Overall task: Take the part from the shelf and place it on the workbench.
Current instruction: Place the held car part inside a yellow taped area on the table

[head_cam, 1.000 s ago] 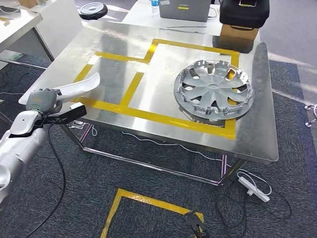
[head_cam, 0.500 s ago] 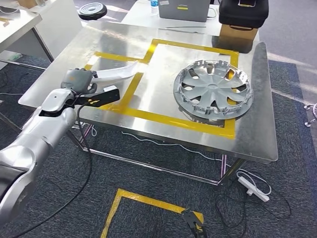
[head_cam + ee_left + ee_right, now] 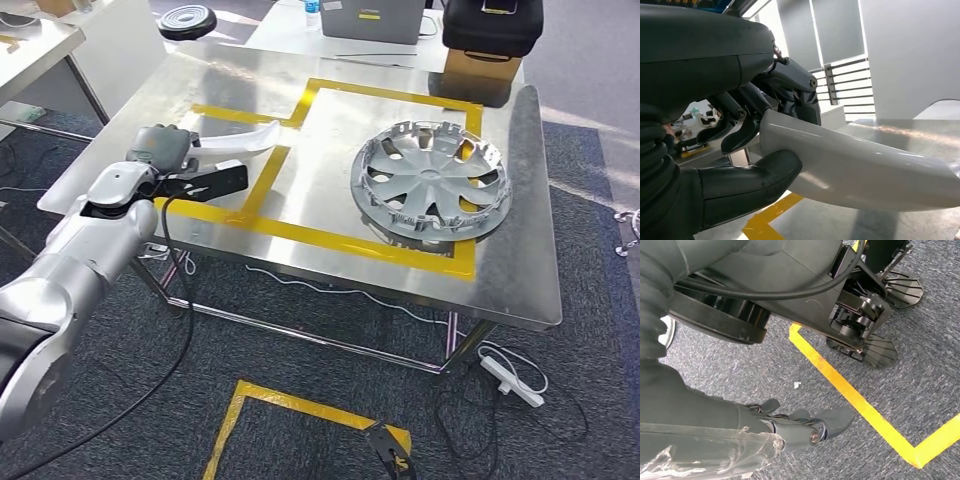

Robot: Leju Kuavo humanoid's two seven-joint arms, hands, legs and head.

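Part (image 3: 238, 141) in question is a long, curved white piece, and the left hand (image 3: 162, 152) is holding it by one end over the near left corner of the workbench (image 3: 317, 225). In the left wrist view the thumb (image 3: 749, 182) is pressing up under the white piece (image 3: 866, 170) while the darker fingers (image 3: 791, 85) are pressing on its top, so the grip is only pinching that end. The free end is reaching out across the yellow tape (image 3: 264, 178) that is marking boxes on the steel top, and it is hanging just above the surface; whether any of it is touching yet I cannot tell.

To set it down well, I judge the arm should be lowering slowly and keeping the piece level, so the far tip is not striking first and swinging. The fingers should be loosening only once the piece is resting along its length, inside the taped box on the left, well apart from the wheel cover (image 3: 430, 180) lying flat in the right-hand box.

Right hand (image 3: 806, 427) is hanging low over the carpet with its fingers lying fairly straight and apart, and nothing is in it.

As for containers, a black case (image 3: 492, 22) is sitting shut on a cardboard box (image 3: 483, 66) beyond the far edge; what they are holding is hidden.
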